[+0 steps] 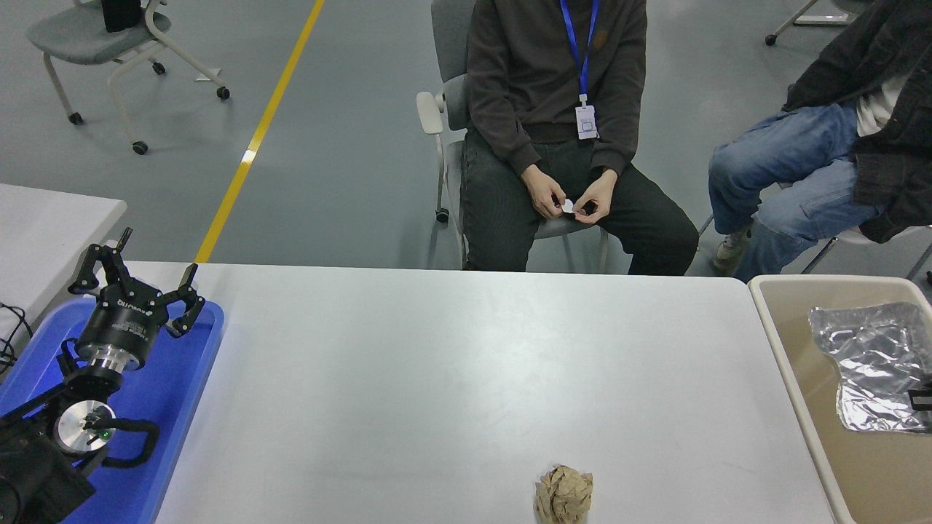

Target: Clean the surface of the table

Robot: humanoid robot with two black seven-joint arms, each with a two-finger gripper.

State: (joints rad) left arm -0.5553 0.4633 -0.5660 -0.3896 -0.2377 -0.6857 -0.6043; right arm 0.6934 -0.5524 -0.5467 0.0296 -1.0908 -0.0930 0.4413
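The table surface (437, 378) is a wide light grey-white top filling the middle of the head view. A crumpled brown paper ball (563, 495) sits on it near the front edge, right of centre. A crinkled silver foil sheet (866, 364) lies inside the beige bin (823, 279) at the table's right end. Only a small black part of my right gripper (922, 399) shows at the right edge, against the foil's lower right corner. My left gripper (142, 269) is parked open over the blue tray (182, 393) at the lower left, holding nothing.
Two people sit on chairs beyond the far edge; the middle one's hands (568, 200) hold a small white scrap. A second table corner (51, 218) is at the left. A wheeled chair (109, 36) stands at the top left.
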